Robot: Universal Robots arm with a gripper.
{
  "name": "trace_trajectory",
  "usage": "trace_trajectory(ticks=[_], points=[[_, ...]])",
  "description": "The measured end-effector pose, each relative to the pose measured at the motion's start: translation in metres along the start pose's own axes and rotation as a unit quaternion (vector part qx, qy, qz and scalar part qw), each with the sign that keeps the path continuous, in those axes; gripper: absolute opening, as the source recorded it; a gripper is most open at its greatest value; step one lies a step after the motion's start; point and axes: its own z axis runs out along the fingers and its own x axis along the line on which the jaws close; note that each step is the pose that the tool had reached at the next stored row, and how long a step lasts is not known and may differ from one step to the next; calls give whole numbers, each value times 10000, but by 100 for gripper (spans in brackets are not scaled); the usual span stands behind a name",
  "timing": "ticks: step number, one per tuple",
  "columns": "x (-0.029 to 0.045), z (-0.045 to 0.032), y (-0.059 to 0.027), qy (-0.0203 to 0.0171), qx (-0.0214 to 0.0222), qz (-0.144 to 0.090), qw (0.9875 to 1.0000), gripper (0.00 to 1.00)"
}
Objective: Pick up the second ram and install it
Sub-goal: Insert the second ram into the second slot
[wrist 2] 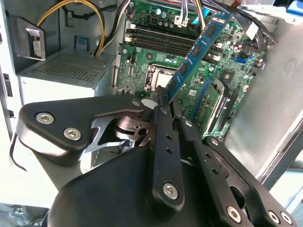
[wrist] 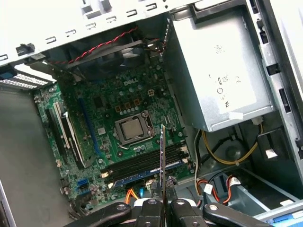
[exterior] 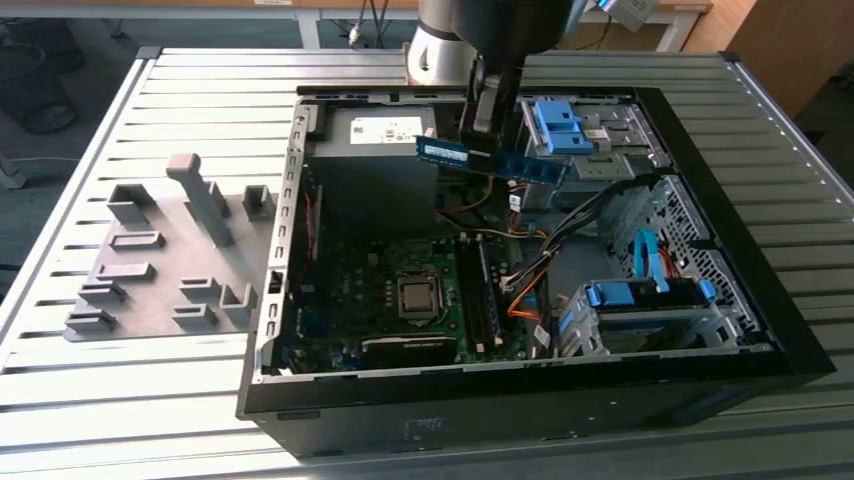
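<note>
My gripper (exterior: 483, 138) is shut on the second ram (exterior: 494, 160), a long blue-green stick held level in the air above the open computer case (exterior: 287, 250), near its far end. In the second wrist view the ram (wrist 2: 196, 52) reaches out from the gripper (wrist 2: 167, 98) over the motherboard. In the first wrist view I see the ram (wrist: 162, 156) edge-on, rising from between the fingers (wrist: 150, 205). The long memory slots (wrist: 142, 163) lie on the motherboard just beyond it, beside the processor socket (wrist: 132, 128). One slot seems to hold a blue stick (wrist: 142, 176).
A grey fixture tray (exterior: 160, 260) with upright blocks lies on the slatted table at the exterior view's left of the case. Inside the case are a power supply (wrist: 220, 80), coloured cables (exterior: 527, 290) and blue drive brackets (exterior: 641, 295). The case walls stand all round.
</note>
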Motion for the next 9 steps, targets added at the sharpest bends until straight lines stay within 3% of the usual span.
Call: trace_trajectory(ticks=[9], points=[[3,3,9,-1,4,336,9994,14]])
